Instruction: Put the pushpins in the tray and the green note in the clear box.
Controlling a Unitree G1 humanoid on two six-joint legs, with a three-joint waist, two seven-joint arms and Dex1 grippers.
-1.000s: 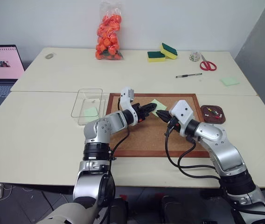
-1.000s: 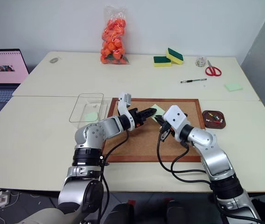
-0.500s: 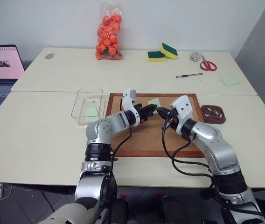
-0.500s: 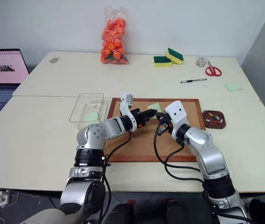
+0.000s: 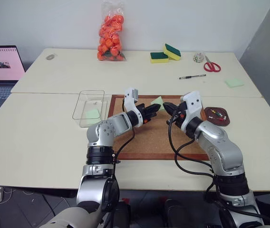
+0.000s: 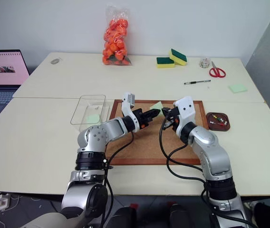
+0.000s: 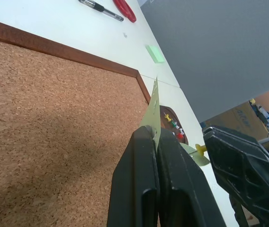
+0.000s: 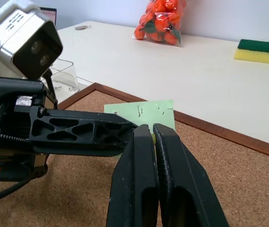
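While both arms reach over the corkboard [image 5: 149, 137], the left tool [image 5: 159, 109] has its black fingers pressed together on the green note [image 5: 157, 100], pinching its lower edge so that the slip stands lifted off the cork. From the left wrist the note [image 7: 152, 111] shows nearly edge-on, a thin pale green sheet rising out from between the closed fingers [image 7: 146, 179]. The right tool [image 5: 166, 106] meets it from the other side, fingers likewise closed tight with their tips at the same slip. From the right wrist the note [image 8: 146, 113] shows as a pale green rectangle with small pin marks near its upper edge. A yellow pushpin [image 7: 200, 149] shows beside the note, just in front of the right tool; I cannot tell whether those fingers clamp it.

Other pushpins [image 5: 216, 114], red, yellow and greenish heads, lie in the tray [image 5: 216, 122], a small dark reddish-brown dish on the bench [image 5: 40, 137] just right of the corkboard's frame. Left of the corkboard sits the clear box [image 5: 90, 107], its low walls transparent, with a pale green patch visible in it.

Farther back on the bench lie a bag of orange fruit [image 5: 110, 32], two yellow-green sponges [image 5: 166, 53], a pen [image 5: 192, 76], red scissors [image 5: 212, 65] and a pale green pad [image 5: 234, 82]. A laptop [image 5: 1, 66] stands at the far left.
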